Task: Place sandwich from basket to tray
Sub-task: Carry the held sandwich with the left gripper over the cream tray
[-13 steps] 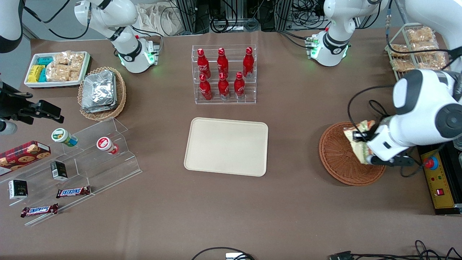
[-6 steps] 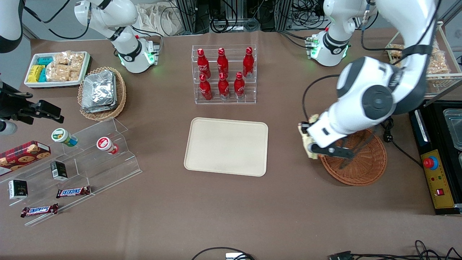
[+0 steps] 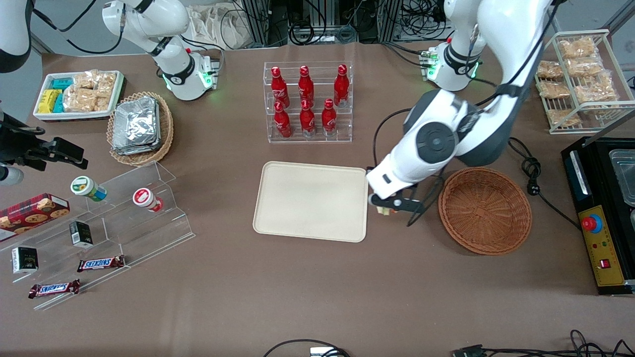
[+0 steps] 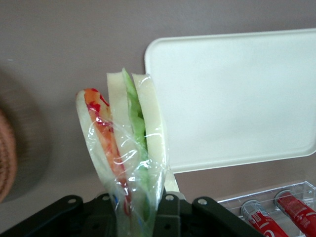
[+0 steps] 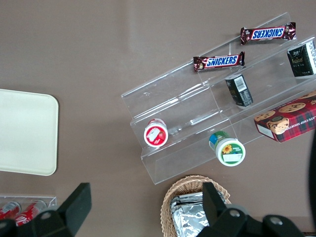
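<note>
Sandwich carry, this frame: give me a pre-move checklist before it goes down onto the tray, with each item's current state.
1. Claw shut on the sandwich: ok.
2. Sandwich out of the basket: ok.
3. Sandwich over the tray: not ok; it hangs beside the tray's edge, between tray and basket.
4. Tray surface bare for the drop: ok.
5. Plastic wrap intact: cannot tell.
6. Bottle rack off the path: ok; it stands farther from the front camera than the tray.

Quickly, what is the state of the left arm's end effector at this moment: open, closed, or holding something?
Left end effector: closed on the sandwich, in the air between the basket and the tray, at the tray's edge.
</note>
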Motion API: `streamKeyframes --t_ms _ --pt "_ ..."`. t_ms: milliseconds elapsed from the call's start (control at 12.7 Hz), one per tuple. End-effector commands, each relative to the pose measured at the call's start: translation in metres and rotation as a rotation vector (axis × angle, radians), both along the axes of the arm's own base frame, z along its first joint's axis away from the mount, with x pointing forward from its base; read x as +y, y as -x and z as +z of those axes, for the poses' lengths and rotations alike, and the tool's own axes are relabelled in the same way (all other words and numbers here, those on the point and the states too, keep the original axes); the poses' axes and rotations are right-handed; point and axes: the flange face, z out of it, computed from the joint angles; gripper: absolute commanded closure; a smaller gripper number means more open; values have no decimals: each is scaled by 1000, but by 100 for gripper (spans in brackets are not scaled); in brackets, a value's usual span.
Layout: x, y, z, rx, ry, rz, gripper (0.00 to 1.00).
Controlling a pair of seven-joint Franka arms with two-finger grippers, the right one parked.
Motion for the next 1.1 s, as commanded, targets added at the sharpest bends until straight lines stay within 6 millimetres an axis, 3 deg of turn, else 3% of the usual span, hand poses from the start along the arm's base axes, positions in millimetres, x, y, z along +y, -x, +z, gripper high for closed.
streamKeyframes --t_ms 0,157,629,1022 --pt "-21 -3 -51 52 -11 3 100" --pt "-49 14 -76 46 -30 -54 100" --pt "-68 28 -142 58 -86 -62 98" --pt "-81 39 -172 46 -89 -53 93"
